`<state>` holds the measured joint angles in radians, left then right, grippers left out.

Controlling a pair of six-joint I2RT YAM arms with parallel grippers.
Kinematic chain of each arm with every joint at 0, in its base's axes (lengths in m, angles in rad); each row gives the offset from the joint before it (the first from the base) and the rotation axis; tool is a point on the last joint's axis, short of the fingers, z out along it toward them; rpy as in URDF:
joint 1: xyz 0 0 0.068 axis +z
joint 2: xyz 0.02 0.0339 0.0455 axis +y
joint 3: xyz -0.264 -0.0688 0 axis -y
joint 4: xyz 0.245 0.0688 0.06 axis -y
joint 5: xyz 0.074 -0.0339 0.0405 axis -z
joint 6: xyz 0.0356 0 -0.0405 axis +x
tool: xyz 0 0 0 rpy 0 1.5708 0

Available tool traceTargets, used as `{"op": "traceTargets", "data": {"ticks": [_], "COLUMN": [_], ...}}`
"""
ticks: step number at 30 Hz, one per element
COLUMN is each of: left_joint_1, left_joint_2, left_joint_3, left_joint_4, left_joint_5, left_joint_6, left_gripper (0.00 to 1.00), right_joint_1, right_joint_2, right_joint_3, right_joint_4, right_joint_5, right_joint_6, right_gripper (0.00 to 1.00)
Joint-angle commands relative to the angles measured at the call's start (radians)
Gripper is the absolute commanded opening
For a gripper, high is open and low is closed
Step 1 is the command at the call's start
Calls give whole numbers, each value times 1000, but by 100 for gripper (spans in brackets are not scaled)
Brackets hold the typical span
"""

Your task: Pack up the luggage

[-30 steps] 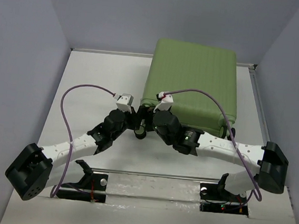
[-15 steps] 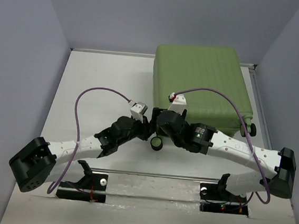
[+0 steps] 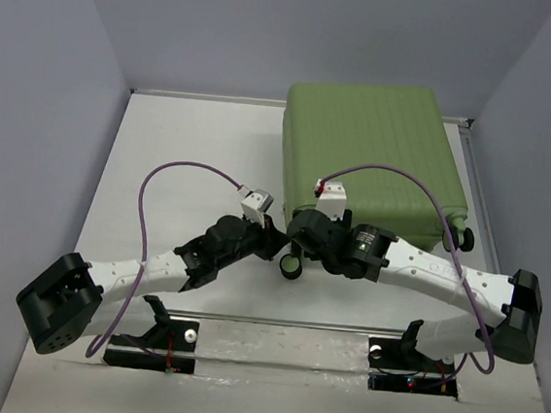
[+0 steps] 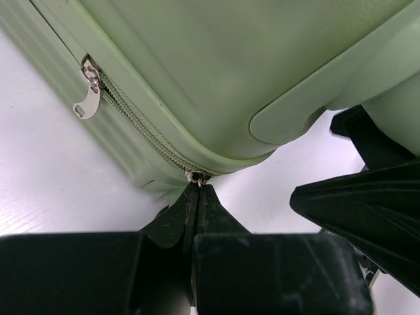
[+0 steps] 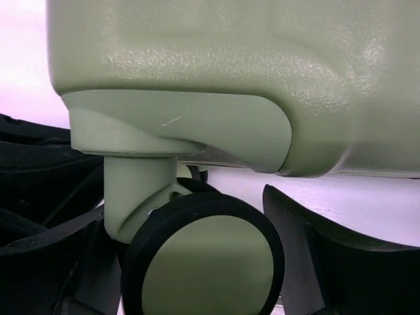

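The luggage (image 3: 379, 148), a closed olive-green ribbed suitcase, lies flat at the back right of the table. My left gripper (image 4: 197, 188) is shut on a zipper pull (image 4: 195, 176) at the suitcase's near left corner. A second silver zipper pull (image 4: 88, 98) hangs free farther along the zip. My right gripper (image 5: 197, 262) is open and straddles the black-and-green corner wheel (image 5: 207, 262), with the right finger (image 5: 328, 262) up against the wheel. From above, both grippers meet at that corner, by the wheel (image 3: 290, 265).
Another wheel (image 3: 465, 239) sticks out at the suitcase's near right corner. Grey walls close in the white table (image 3: 183, 149) on the left, back and right. Purple cables (image 3: 191, 169) loop above both arms.
The suitcase has swung and shifted right, so its near left corner wheel now sits free in front. Both arms followed that corner. The right jaws have narrowed around the wheel.
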<state>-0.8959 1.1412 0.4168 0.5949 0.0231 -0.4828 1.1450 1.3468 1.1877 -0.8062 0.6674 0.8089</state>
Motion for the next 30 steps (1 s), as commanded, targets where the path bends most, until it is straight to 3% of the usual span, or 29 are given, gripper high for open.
{"op": "traceTargets", "data": {"ticks": [1,3,6,11,14,21,25,30], "left_joint_1": [-17,-17,-15,-15,-17,-15,-15,-17], "left_joint_2": [-69,-70,-81,-83,-75,-67,-77,-101], "left_joint_3": [43,42,34,25,22,25,24,16], "left_joint_4": [240,226,210,169,169,166,158,138], "left_joint_5": [49,48,37,23,23,21,12,3], "left_joint_6": [-5,1,12,29,26,24,26,29], "left_gripper": [6,6,6,6,6,6,6,6], "right_joint_1": [-5,-5,-5,-5,-5,-5,-5,15], "right_joint_2": [21,46,87,104,92,150,173,207], "right_joint_3": [56,84,130,165,173,220,233,317], "right_joint_4": [-85,-119,-163,-255,-252,-263,-266,-340], "right_joint_5": [93,123,135,165,178,133,124,90], "right_joint_6": [-10,-7,-20,-23,-42,-116,-132,-143], "right_gripper": [65,55,52,63,82,94,89,96]}}
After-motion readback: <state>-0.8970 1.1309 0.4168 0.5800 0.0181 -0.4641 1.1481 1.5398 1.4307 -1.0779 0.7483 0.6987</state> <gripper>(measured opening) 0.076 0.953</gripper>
